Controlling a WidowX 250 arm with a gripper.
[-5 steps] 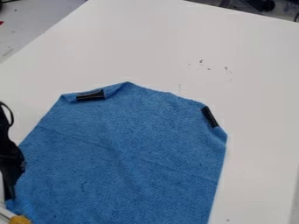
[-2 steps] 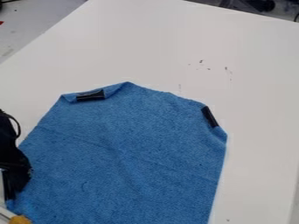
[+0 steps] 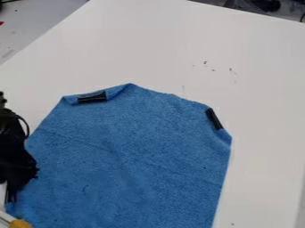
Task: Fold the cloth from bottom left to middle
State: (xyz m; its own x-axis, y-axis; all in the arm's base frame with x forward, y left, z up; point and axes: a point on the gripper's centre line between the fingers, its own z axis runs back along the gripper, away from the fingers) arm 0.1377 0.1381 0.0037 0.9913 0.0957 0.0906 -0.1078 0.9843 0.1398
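One cloth (image 3: 131, 156) lies before us on the table (image 3: 149, 49), the gripper (image 3: 10, 198) at its near left edge, whether spread or pressed together we cannot tell.

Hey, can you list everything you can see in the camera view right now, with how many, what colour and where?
cloth: one, blue, across the lower middle, running out of view at the bottom
clips: two, black, at the cloth's upper-left fold and right edge
table: one, white, under the cloth
marks: several, dark, on the table beyond the cloth
piece with a pale rod: one, orange-yellow, bottom-left corner
surface: one, grey, upper left
scrap: one, red, upper-left edge
background items: count unclear, dark, top right
gripper: one, black, left edge, at the cloth's lower-left side
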